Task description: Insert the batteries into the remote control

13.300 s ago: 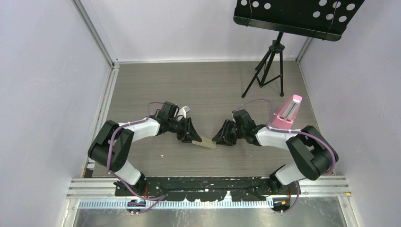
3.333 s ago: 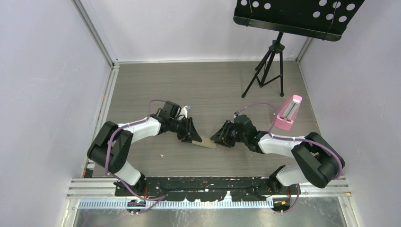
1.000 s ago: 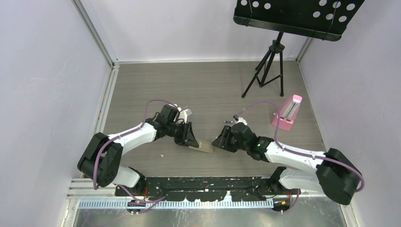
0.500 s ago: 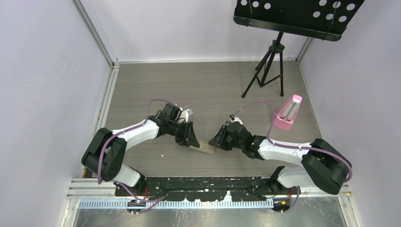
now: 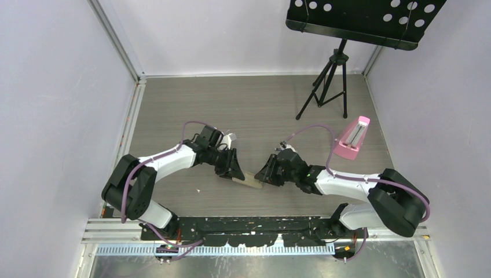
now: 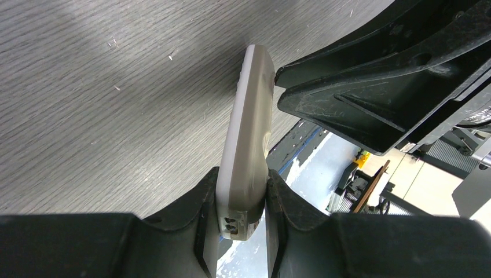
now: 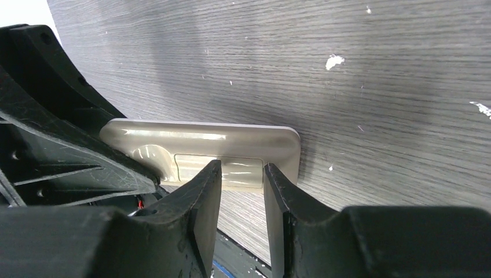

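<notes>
1. The remote control is positioned low in the centre of the top view, between the two arms. It is turned on its long edge, with the tan-beige face toward the right arm.
2. The left jaws are closed on the remote's left end. In the left wrist view, the two pads press on opposite faces at bottom centre, and the body runs up toward the top centre of the frame.
3. The right jaws stand narrowly apart at the remote's other end, with nothing between them. In the right wrist view, the fingertips sit in front of a rectangular panel on the beige face, at lower centre. Contact with that face cannot be determined.
4. Whether the remote's lower edge rests on the grey wood-grain surface cannot be determined.
5. The left arm reaches in from the lower left of the top view.
6. A pink wedge-shaped object stands at the right, well apart from the remote. A black tripod stand occupies the upper right.
</notes>
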Robot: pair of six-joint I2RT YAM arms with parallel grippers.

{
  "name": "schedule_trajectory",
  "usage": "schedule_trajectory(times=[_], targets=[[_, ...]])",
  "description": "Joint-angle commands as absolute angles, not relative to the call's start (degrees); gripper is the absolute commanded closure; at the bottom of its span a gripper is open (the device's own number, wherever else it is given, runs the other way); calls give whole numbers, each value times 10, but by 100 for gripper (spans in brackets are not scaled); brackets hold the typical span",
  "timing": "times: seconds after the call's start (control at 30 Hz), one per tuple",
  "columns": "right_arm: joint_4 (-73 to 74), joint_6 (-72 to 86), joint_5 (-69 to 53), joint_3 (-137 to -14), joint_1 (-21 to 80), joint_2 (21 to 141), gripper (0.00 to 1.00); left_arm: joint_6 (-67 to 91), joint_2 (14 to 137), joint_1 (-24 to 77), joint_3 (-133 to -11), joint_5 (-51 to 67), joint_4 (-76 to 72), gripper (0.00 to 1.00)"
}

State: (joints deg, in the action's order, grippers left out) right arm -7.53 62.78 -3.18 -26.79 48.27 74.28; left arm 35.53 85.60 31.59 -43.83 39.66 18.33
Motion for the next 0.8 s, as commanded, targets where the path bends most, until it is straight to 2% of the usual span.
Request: schedule_trajectory(times=[0.0, 0.1, 0.27, 0.53, 0.77], targets=[[-68, 634, -30, -289, 486, 747, 59, 331, 880, 316, -434, 307, 249, 100], [-65, 634, -29, -290, 486, 749, 54, 330, 882, 316, -435, 307, 248, 100], [-100, 637, -40, -287, 486, 771, 53, 331, 882, 316, -433, 315, 240, 100], [-106, 634, -42, -295, 486, 776, 63, 331, 879, 316, -432, 330, 231, 100], [-80, 636, -45, -302, 487, 758, 64, 337, 875, 316, -428, 319, 225, 100]])
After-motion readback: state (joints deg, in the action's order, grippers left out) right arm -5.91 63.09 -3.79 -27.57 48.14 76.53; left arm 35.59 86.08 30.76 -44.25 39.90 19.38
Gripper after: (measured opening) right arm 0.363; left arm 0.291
